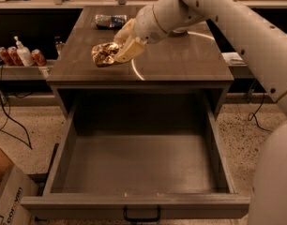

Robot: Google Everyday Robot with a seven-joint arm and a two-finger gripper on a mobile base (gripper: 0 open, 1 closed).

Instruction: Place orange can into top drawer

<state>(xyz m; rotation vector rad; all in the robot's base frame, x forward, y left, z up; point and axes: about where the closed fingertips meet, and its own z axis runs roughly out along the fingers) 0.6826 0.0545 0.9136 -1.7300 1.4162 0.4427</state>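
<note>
over the tabletop [181, 62], the end effector [115, 50] clasps the orange can [103, 54] behind the open top drawer [134, 203].

Worktop [181, 62], blue-and-silver packet [110, 20] at its far edge just beyond the tool [115, 49] over its left middle, red cans [6, 55] and white pump bottle [23, 54] on left shelf [21, 72], cardboard box [7, 198] near left, cables [7, 118] on floor [256, 142]

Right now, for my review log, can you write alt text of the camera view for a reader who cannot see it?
The robot's pincer is at the orange can on the cabinet top, behind the top drawer, which is pulled wide open and empty. A blue-and-silver packet lies farther back on the top.
</note>
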